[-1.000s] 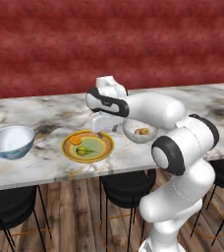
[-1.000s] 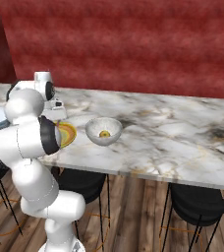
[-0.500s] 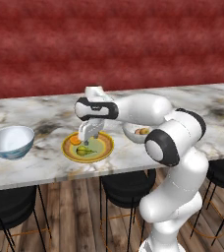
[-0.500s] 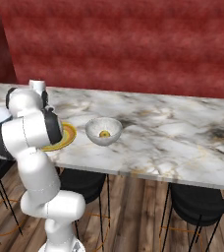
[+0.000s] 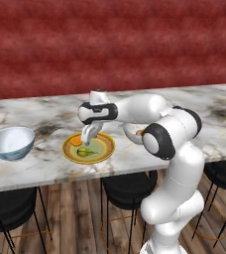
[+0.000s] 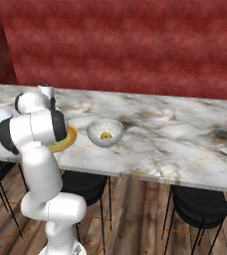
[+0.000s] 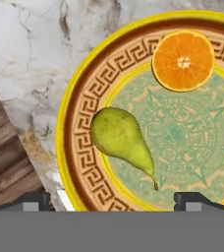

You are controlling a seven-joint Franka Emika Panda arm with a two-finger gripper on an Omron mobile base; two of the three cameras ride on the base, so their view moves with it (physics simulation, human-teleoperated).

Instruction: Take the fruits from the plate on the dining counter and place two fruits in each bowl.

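— So where's the gripper [image 7: 112, 199] standing?
— Right over the plate [image 5: 103, 151], jaws spread wide and nothing between them; its two dark tips straddle the near rim.
— And the fruit?
— Nearest lies the pear [image 7: 121, 141], across the rim band and the green centre. Beyond it sits the orange slice [image 7: 183, 60], apart from the pear.
— The bowls?
— Speckled bowl [image 6: 105, 133] just beside the plate, a yellowish fruit [image 6: 105, 135] inside. Blue-and-white bowl [image 5: 12, 143] further along the dining counter [image 5: 40, 171]
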